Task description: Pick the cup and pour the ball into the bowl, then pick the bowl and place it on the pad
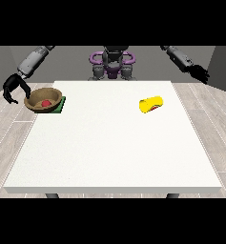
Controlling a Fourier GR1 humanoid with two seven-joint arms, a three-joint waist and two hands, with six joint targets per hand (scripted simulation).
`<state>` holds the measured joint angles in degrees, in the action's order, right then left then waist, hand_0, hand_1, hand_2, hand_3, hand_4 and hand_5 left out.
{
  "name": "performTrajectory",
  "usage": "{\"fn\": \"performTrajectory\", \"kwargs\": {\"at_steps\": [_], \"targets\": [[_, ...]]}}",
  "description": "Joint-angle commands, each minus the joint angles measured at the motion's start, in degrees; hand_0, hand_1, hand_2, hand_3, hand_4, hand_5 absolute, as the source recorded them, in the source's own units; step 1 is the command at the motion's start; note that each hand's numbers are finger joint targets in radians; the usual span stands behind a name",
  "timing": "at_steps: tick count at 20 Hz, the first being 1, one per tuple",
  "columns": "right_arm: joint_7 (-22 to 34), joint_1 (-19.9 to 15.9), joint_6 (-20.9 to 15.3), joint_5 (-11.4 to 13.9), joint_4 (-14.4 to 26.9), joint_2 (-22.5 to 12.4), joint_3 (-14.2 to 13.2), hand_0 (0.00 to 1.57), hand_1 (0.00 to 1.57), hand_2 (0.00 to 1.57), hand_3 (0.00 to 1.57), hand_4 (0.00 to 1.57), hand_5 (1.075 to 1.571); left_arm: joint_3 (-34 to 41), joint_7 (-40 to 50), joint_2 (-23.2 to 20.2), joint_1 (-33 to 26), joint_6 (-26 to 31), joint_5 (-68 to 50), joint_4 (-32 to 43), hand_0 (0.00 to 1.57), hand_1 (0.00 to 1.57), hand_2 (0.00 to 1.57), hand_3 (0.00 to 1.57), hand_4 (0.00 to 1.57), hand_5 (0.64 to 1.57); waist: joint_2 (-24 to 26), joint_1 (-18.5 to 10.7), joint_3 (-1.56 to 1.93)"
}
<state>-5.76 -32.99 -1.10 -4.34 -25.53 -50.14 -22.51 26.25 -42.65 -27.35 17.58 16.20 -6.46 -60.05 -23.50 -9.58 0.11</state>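
At the view's left: hand (13, 89) beside the bowl (44, 100), fingers curled, empty.
At the view's right: hand (199, 74) raised off the surface (114, 143), grip unclear.
Cup (151, 104): on its side.

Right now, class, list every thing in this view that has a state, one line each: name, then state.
Yellow cup: lying on its side on the table, untouched.
Red ball: inside the bowl.
Brown bowl: tilted, resting on the green pad.
Hand at the view's left: fingers curled, beside the bowl, holding nothing.
Hand at the view's right: raised off the table.
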Motion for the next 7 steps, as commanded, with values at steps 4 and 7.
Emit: {"fn": "performTrajectory", "kwargs": {"at_steps": [4, 7], "targets": [[-0.1, -2.5, 5.3, -1.6, 2.5, -2.8, -1.7, 0.00, 0.00, 0.44, 0.00, 0.00, 1.295, 0.9, 1.2, 0.4, -3.7, 0.6, -1.5, -0.9, 0.00, 0.00, 0.00, 0.00, 0.88, 1.213, 2.6, 2.2, -0.06], [-1.2, -4.1, 7.9, -3.4, -2.6, 5.4, -0.3, 0.00, 0.00, 0.10, 0.37, 0.50, 1.371, -1.2, 1.8, 1.3, -3.1, -0.7, 1.5, 3.9, 0.00, 0.00, 0.00, 0.00, 0.88, 1.213, 9.5, 3.0, -0.24]]}}
